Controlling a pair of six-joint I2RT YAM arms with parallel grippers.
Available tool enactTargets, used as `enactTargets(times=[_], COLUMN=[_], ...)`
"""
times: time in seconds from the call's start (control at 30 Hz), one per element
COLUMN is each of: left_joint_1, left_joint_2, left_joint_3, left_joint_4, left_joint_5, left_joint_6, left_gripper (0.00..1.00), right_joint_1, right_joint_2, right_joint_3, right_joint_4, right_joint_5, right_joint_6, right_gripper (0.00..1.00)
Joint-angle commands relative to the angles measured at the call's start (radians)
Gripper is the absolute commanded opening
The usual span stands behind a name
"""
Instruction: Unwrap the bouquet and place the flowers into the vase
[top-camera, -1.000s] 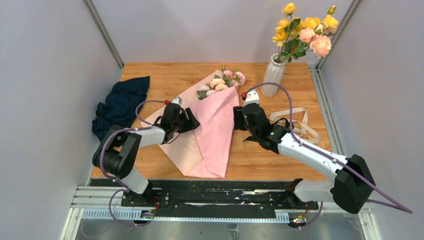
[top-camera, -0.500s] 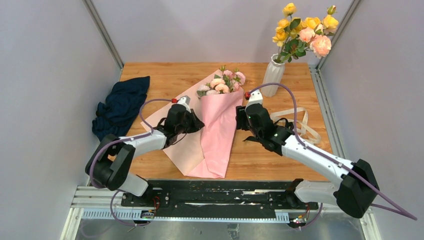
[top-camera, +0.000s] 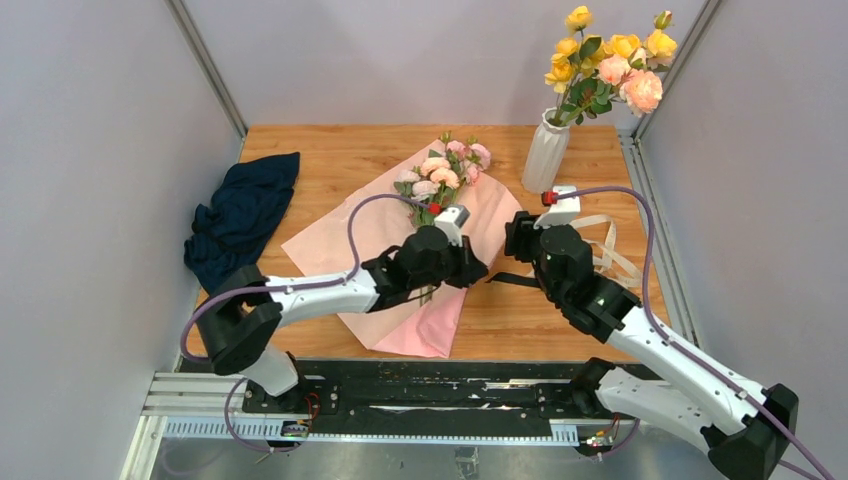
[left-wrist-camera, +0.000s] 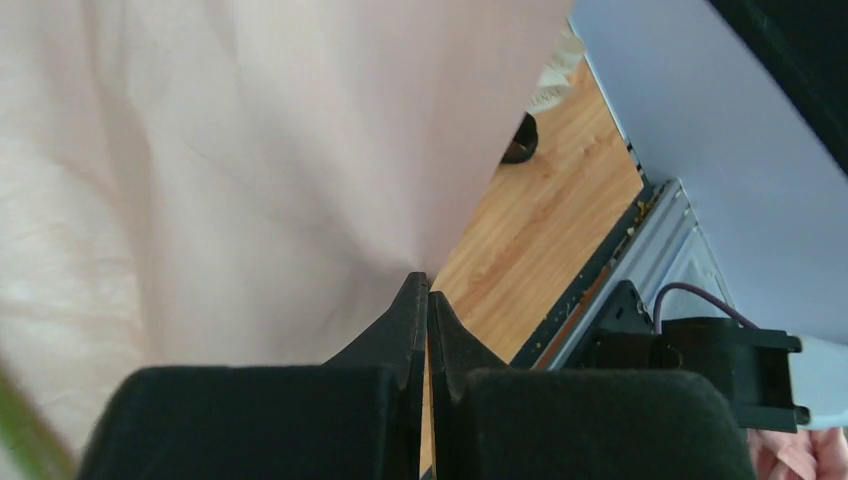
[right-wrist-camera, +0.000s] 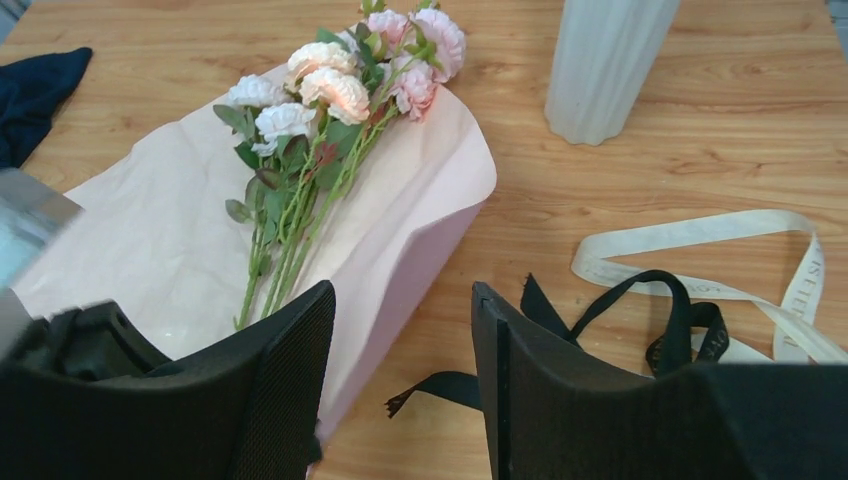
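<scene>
The bouquet lies unwrapped mid-table: its pink paper (top-camera: 330, 235) is opened out, its right side still held up, and the flowers (top-camera: 440, 175), small pale-pink roses on thin green stems, lie bare on it. My left gripper (top-camera: 474, 270) reaches across the stems and is shut on the right edge of the pink paper (left-wrist-camera: 300, 150), which gathers at the fingertips (left-wrist-camera: 428, 287). My right gripper (top-camera: 513, 240) is open just right of the paper, jaws apart (right-wrist-camera: 402, 295) over bare wood and a black ribbon (right-wrist-camera: 640, 300). The flowers (right-wrist-camera: 340, 90) and paper (right-wrist-camera: 160, 230) show ahead-left. The white ribbed vase (top-camera: 545, 150) (right-wrist-camera: 605, 70) stands at the back right.
Yellow and peach roses (top-camera: 610, 60) stand in the vase. A cream ribbon (top-camera: 605, 250) (right-wrist-camera: 720, 235) and the black ribbon (top-camera: 510, 278) lie loose right of the paper. A dark blue cloth (top-camera: 240, 210) is bunched at the left edge. Grey walls close both sides.
My left gripper shut on the paper flap and carried it right across the bouquet, baring the stems. My right arm drew back to the right.
</scene>
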Motion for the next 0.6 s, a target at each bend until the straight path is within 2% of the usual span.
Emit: enactTargets(times=[0.0,0.1,0.13,0.2,0.3,0.4,0.5,0.57], left_joint_1=[-0.095,-0.177,-0.198,-0.237,-0.271,-0.279,-0.304,-0.336], left_joint_2=[0.102,0.189,0.216,0.273,0.299,0.271,0.194,0.133], left_joint_3=[0.078,0.147,0.169,0.212,0.248,0.243,0.232,0.228], left_joint_4=[-0.024,-0.024,-0.024,-0.024,-0.024,-0.031,-0.088,-0.166], left_joint_5=[-0.022,-0.022,-0.022,-0.021,-0.015,0.006,-0.018,-0.058], left_joint_6=[-0.003,-0.009,-0.013,-0.016,-0.012,-0.001,0.047,0.095], left_gripper=[0.0,0.01,0.06,0.21,0.51,0.69,0.75,0.77], right_joint_1=[-0.014,-0.017,-0.018,-0.022,-0.026,-0.03,-0.047,-0.057], right_joint_2=[-0.041,-0.054,-0.056,-0.064,-0.068,-0.075,-0.073,-0.056], right_joint_3=[-0.007,-0.006,-0.007,-0.01,-0.011,-0.01,-0.014,-0.015], right_joint_4=[-0.002,-0.006,-0.008,-0.011,-0.019,-0.03,-0.048,-0.08], right_joint_5=[0.092,0.119,0.131,0.143,0.163,0.177,0.176,0.163], right_joint_6=[-0.034,-0.046,-0.045,-0.043,-0.043,-0.05,-0.043,-0.014], right_gripper=[0.56,0.56,0.56,0.56,0.57,0.58,0.64,0.71])
